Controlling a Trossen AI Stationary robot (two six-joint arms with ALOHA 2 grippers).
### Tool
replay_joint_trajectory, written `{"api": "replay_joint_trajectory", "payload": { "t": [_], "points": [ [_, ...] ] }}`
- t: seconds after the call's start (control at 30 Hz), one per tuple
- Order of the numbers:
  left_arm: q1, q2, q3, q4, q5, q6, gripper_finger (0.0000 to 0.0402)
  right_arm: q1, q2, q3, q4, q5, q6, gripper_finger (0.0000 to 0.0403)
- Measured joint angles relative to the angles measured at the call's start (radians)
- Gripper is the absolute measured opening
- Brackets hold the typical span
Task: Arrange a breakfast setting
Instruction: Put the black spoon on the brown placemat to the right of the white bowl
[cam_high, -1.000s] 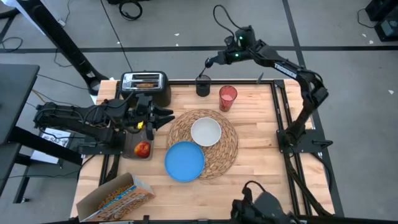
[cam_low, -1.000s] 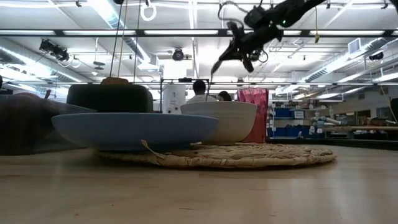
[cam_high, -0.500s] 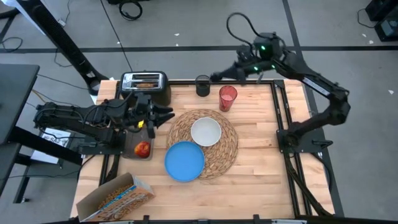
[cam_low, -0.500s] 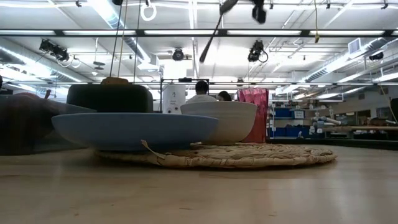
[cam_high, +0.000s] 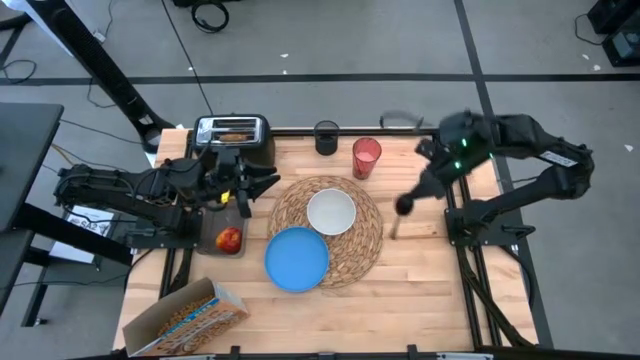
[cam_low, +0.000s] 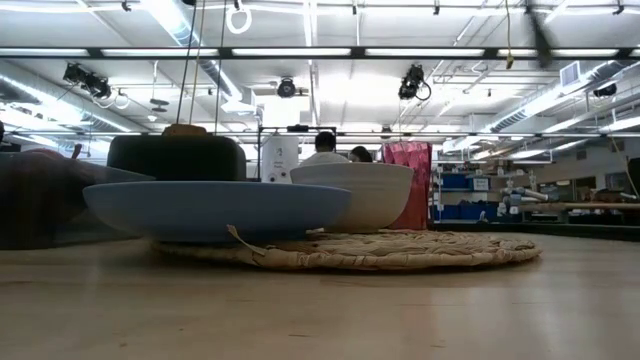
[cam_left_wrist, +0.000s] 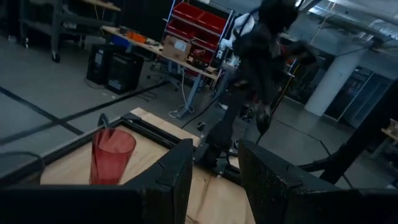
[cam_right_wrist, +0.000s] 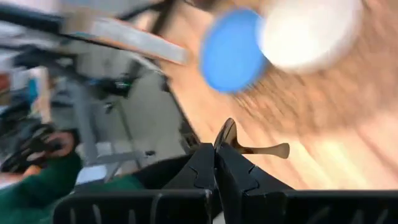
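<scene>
The woven placemat (cam_high: 329, 228) already carries the white bowl (cam_high: 331, 212) and blue plate (cam_high: 296, 258). The spoon (cam_right_wrist: 229, 138) is gripped in the closed right hand (cam_high: 409, 201), above the tabletop (cam_high: 420, 280) beside the mat, not yet placed. The left hand (cam_high: 262, 187) is half-open, empty, near the toaster (cam_high: 232, 137).

Right hand (cam_high: 405, 205) pinched closed over the table; left hand (cam_high: 268, 184) parted.

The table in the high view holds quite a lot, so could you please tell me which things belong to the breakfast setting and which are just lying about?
Breakfast setting: placemat, blue plate, white bowl, red cup, apple, spoon in the right hand.

Lying about: toaster, dark cup, cereal box.
</scene>
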Motion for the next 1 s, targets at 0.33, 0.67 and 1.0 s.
{"api": "replay_joint_trajectory", "payload": {
  "t": [0.33, 0.67, 1.0],
  "points": [
    [0.0, 0.0, 0.0, -0.003, 0.0, 0.219, 0.0134, 0.258, 0.025, -0.229, 0.16, 0.24, 0.667, 0.0011],
    [-0.006, 0.0, 0.0, -0.25, 0.003, 0.339, 0.0134, 0.247, 0.103, -0.48, 0.362, 0.299, 1.243, 0.0011],
    [-0.006, 0.0, 0.0, -0.284, 0.006, 0.342, 0.0134, -0.072, 0.059, -0.627, 0.387, 0.021, 1.181, 0.0011]
  ]
}}
